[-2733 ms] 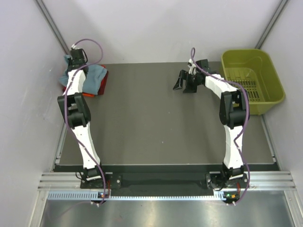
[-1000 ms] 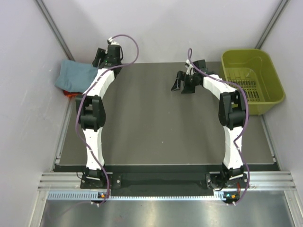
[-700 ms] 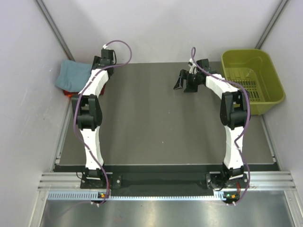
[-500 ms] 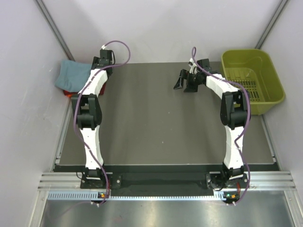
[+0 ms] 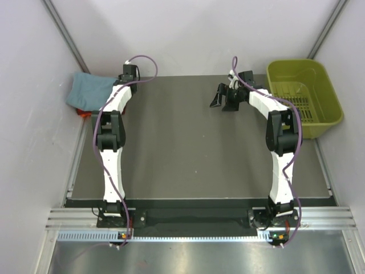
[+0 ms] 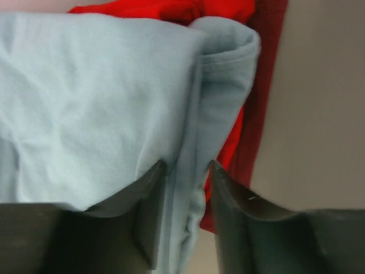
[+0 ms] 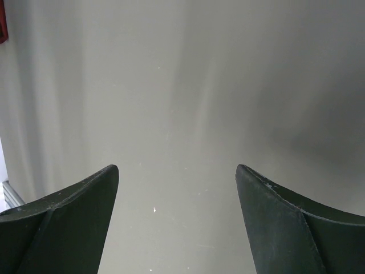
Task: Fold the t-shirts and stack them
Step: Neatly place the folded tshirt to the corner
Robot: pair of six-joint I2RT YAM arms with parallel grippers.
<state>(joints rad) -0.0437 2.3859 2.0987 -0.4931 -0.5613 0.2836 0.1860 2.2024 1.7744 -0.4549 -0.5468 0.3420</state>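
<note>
Two end effectors logged. The left end effector point(image 6: 183, 168) is closing on the hemmed fold of the soft dusty grey-blue cloth t-shirt point(image 6: 85, 103). That shirt lies on a bright red folded t-shirt point(image 6: 171, 8) and a dark red folded t-shirt point(image 6: 268, 85), at 10 o'clock on the dark grey tabletop point(image 5: 188, 142). The right end effector point(image 7: 177, 168) is released, jaws wide, over the tabletop toward 1 o'clock. The olive-green plastic basket point(image 5: 302, 74) sits at 2 o'clock.

No readable text, label, brand, number or sign shows on anything in any view.
</note>
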